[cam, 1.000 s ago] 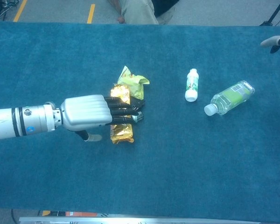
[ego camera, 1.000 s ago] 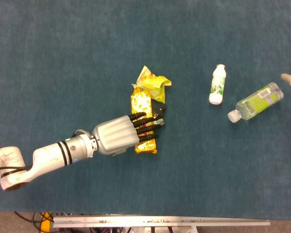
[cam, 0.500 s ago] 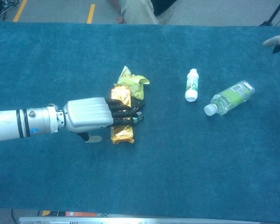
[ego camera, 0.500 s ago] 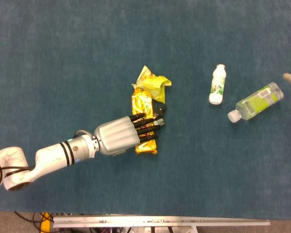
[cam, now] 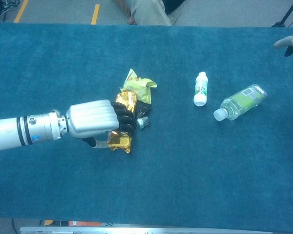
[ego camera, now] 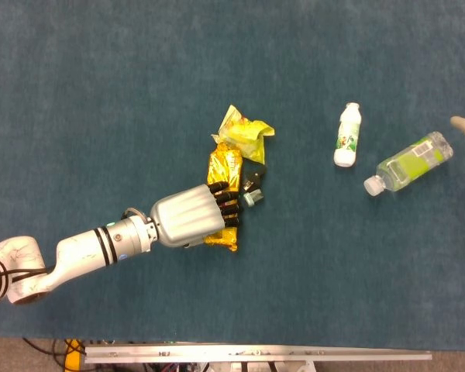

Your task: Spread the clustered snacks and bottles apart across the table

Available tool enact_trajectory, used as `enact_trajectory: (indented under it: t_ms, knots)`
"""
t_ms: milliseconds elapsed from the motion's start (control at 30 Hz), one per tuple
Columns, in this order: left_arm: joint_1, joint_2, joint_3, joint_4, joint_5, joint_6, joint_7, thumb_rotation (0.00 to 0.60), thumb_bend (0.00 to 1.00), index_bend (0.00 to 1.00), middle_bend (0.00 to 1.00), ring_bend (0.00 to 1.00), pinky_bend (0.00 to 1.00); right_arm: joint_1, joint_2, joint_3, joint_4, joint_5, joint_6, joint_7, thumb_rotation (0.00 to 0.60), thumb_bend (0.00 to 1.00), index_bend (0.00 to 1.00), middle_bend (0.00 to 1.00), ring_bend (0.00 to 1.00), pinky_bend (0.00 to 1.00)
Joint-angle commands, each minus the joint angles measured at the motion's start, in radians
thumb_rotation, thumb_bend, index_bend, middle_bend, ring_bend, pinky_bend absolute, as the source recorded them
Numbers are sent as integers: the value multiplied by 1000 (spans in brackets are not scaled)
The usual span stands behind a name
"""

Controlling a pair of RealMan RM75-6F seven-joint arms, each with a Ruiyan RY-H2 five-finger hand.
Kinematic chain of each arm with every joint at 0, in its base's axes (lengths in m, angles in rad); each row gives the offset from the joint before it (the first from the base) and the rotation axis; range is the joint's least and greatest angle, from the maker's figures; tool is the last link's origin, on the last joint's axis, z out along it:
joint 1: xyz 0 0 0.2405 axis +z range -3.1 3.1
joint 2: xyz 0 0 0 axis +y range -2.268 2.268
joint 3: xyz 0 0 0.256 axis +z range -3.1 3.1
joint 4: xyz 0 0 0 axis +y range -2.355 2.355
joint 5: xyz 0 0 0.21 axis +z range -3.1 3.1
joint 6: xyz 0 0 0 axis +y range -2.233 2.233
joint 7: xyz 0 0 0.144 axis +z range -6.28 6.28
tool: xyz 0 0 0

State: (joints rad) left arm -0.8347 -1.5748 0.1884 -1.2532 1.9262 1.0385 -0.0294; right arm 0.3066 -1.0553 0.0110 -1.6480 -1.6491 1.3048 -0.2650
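Sideways, clear bottle (ego camera: 409,162), green label around it

My left hand (ego camera: 187,219) lies on the snack bar packet (ego camera: 224,198) near the middle of the table (ego camera: 101,93). Behind it, touching, sits the crumpled snack bag (ego camera: 245,133); a small dark bottle (ego camera: 253,189) lies just right. Toward the right edge lie the small bottle (ego camera: 346,135) and, nearer that edge, the water bottle (ego camera: 408,162).
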Motion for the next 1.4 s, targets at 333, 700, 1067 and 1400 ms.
enact_trajectory:
  t_ms: [333, 700, 1067, 1400]
  knots:
    - [42, 20, 40, 49, 18, 107, -47, 600, 325, 445, 348, 315, 527, 5, -4, 9, -12, 3, -3, -9, 600, 0, 217, 378, 359, 538]
    - [115, 123, 101, 26, 19, 168, -18, 600, 325, 445, 351, 315, 527, 15, -12, 14, -28, 1, -14, -28, 600, 0, 217, 379, 360, 538]
    - [167, 221, 144, -41, 20, 174, 34, 600, 325, 445, 350, 314, 526, 26, -24, 15, -42, -7, -24, -42, 600, 0, 217, 379, 361, 538]
    - [174, 312, 138, -173, -30, 85, 133, 600, 327, 81, 102, 93, 327, 20, -21, 13, -47, -13, -11, -39, 600, 0, 217, 379, 361, 538]
